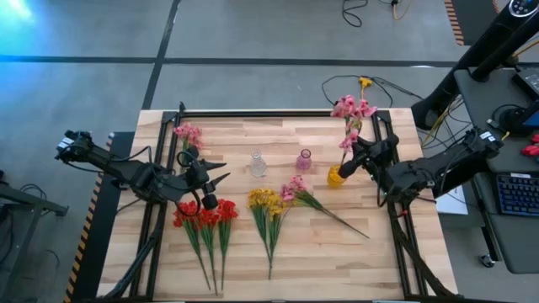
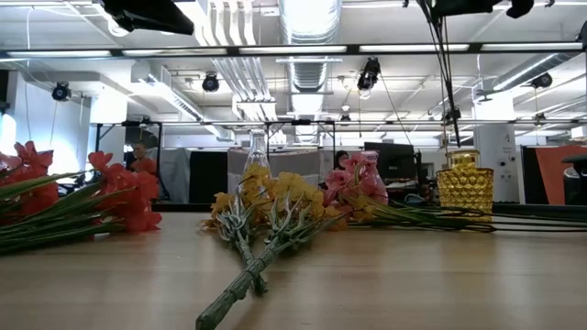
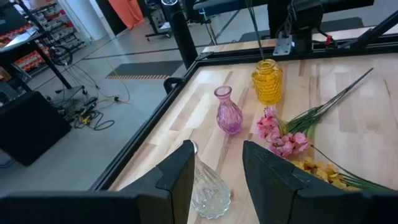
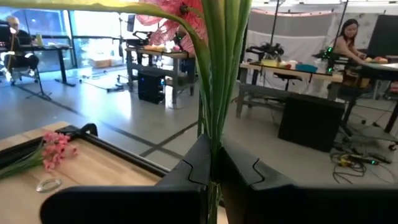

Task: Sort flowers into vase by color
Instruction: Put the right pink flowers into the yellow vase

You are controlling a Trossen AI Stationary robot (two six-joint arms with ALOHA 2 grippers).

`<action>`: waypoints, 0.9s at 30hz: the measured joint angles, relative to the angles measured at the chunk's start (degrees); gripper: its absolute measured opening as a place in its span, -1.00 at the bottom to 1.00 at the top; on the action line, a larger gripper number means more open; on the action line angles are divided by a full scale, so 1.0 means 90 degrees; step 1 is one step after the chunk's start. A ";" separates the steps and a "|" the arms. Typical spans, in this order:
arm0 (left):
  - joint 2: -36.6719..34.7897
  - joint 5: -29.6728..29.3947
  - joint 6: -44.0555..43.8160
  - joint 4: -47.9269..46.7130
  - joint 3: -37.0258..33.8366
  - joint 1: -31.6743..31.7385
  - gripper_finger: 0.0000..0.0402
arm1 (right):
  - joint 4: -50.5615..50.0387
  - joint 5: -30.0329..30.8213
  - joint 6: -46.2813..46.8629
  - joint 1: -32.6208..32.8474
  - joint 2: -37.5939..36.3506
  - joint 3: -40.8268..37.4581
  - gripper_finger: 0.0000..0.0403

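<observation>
Pinching pink flower stems (image 4: 214, 93), right fingers (image 4: 214, 163) closed beside yellow vase (image 1: 336, 176); left fingers (image 3: 216, 168) parted, empty.

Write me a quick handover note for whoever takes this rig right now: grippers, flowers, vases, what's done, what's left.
Right gripper: shut on the pink flowers, their stems standing in the yellow vase.
Left gripper: open, empty, above the red flowers.
Clear vase and pink vase: both upright and empty, mid-table.
Lying loose: red flowers, yellow flowers, a pink sprig, another pink sprig at the far left.
Done: nothing sorted correctly yet; pink is going into yellow.
Left: all colours.
</observation>
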 joint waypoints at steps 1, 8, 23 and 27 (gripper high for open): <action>0.0000 0.0000 0.0000 0.0008 0.0000 0.0000 -0.40 | -0.0004 -0.0006 0.0012 0.0002 -0.0008 -0.0001 -0.94; 0.0000 0.0000 0.0000 0.0039 -0.0002 0.0000 -0.40 | -0.0330 -0.0070 0.0335 0.0005 0.0065 -0.0001 -0.94; 0.0000 0.0000 0.0002 0.0037 -0.0007 0.0000 -0.40 | -0.2559 -0.0067 0.2655 0.0002 0.0252 -0.0014 -0.94; 0.0000 0.0000 0.0002 0.0035 -0.0007 0.0000 -0.40 | -0.2589 -0.0068 0.2734 0.0002 0.0438 -0.0048 -0.94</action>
